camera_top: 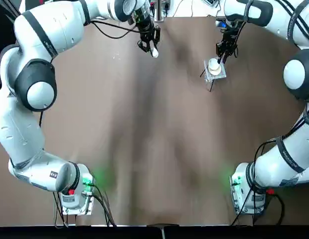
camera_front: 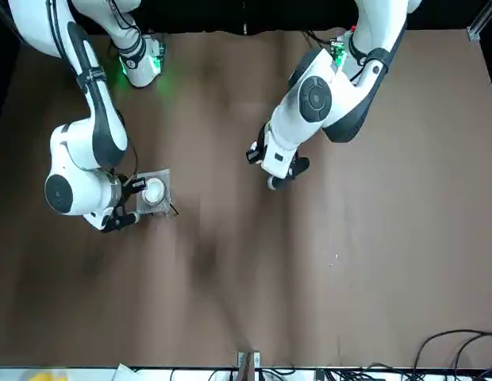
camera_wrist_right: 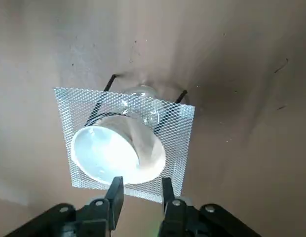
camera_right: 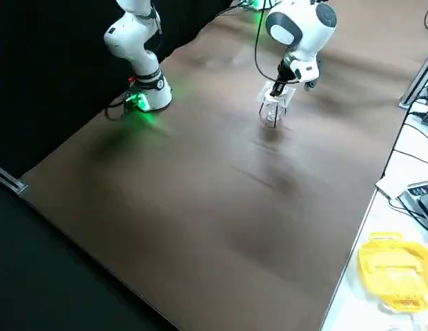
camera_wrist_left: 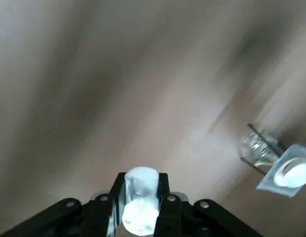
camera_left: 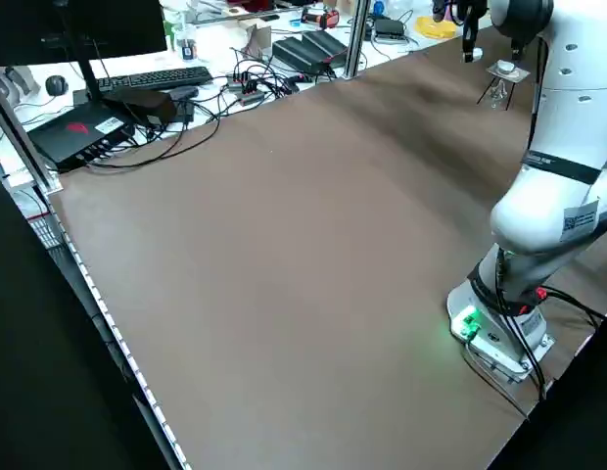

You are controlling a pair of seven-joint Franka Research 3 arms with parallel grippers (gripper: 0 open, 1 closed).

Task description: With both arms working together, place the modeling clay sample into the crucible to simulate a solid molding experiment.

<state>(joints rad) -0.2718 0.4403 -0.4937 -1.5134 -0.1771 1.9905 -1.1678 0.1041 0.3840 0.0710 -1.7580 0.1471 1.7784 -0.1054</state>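
The modeling clay sample [camera_wrist_left: 139,195] is a small off-white lump, and my left gripper [camera_top: 150,48] is shut on it above the far middle of the table. The crucible [camera_wrist_right: 113,153], a white round cup, sits on a square mesh plate [camera_wrist_right: 180,123] at the far right. My right gripper [camera_wrist_right: 141,193] hovers right beside the cup's rim, fingers a little apart with nothing between them. In the top view the crucible [camera_top: 213,64] lies roughly a hand's length to the right of the clay sample [camera_top: 154,53], and the right gripper [camera_top: 223,54] is just behind it.
A small glass vessel [camera_wrist_right: 141,98] stands under the mesh plate between its thin black legs. Cables, a keyboard and boxes lie beyond the table's far edge [camera_left: 284,83]. Brown tabletop [camera_top: 154,149] stretches between the arms' bases.
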